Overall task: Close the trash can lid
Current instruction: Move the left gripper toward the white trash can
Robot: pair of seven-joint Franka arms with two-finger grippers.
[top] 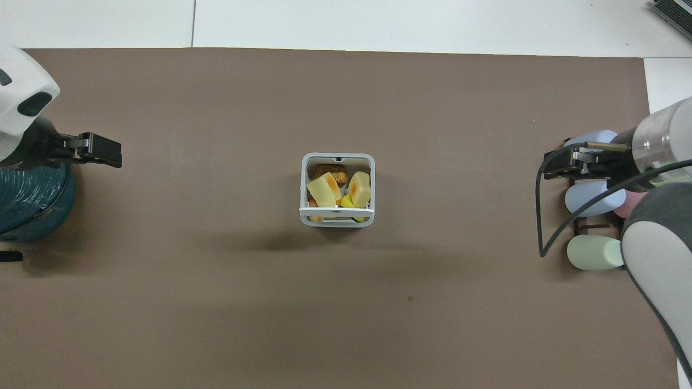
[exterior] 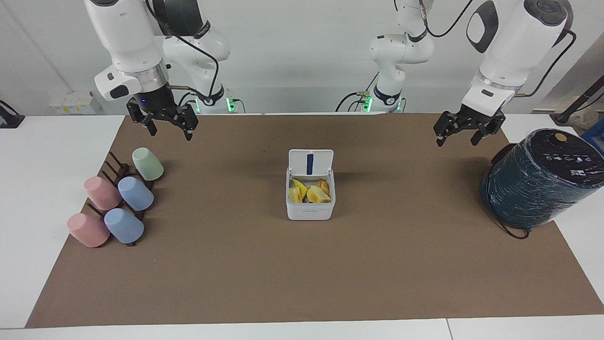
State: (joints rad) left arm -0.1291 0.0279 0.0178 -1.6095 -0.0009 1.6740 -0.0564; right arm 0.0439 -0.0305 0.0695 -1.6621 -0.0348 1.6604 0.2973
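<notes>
The small white trash can [exterior: 309, 212] stands in the middle of the brown mat and holds yellow and orange food pieces. Its lid [exterior: 310, 163] stands open and upright on the side nearer the robots, with the blue strip of its underside showing. In the overhead view the can's rim [top: 338, 157] shows and the lid [top: 336, 209] is seen edge-on. My right gripper [exterior: 171, 134] is open in the air over the mat near the cup rack, also in the overhead view [top: 551, 167]. My left gripper [exterior: 456, 141] is open in the air beside the teal cylinder, also in the overhead view [top: 111, 154]. Both are well apart from the can.
A large dark teal wrapped cylinder [exterior: 538, 184] with a black top stands at the left arm's end of the table. A dark rack with several pink, blue and green cups [exterior: 118, 203] lies at the right arm's end. The brown mat [exterior: 302, 283] covers the table.
</notes>
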